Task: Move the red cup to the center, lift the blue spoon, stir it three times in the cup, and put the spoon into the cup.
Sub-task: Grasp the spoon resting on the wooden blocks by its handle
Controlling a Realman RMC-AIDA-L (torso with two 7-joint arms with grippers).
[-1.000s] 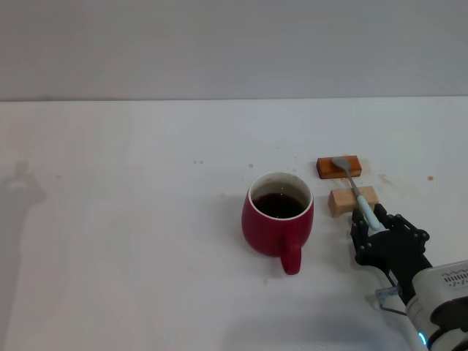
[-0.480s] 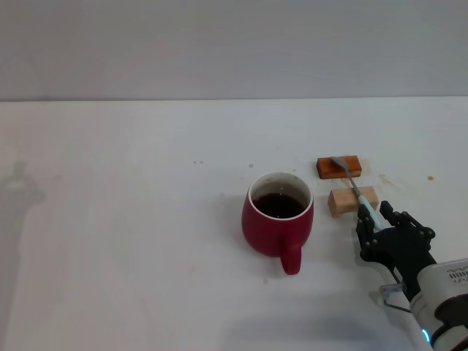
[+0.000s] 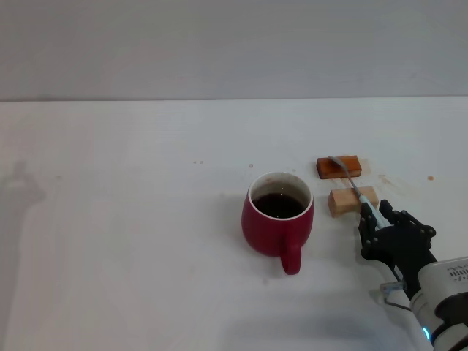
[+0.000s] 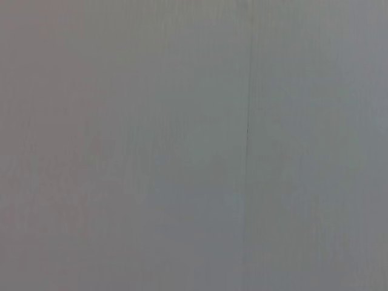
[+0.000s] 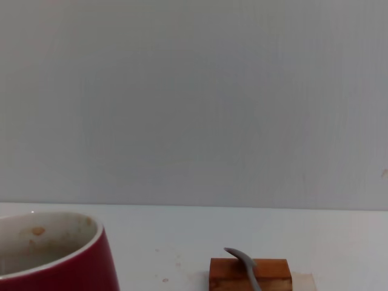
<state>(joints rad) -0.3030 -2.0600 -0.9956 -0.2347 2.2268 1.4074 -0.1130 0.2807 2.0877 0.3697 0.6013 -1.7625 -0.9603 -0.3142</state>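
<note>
Barely visible, blue spoon handle tip hidden within right gripper, its grip unclear.

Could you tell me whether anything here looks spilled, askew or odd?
Small brownish specks dot the table near the orange block, and stains mark the cup's inner wall. The spoon bridges both blocks; nothing is tipped.

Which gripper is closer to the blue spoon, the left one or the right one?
The right. The right gripper is at the handle end of the blue spoon, which rests across two wooden blocks. The left gripper appears in no view.
</note>
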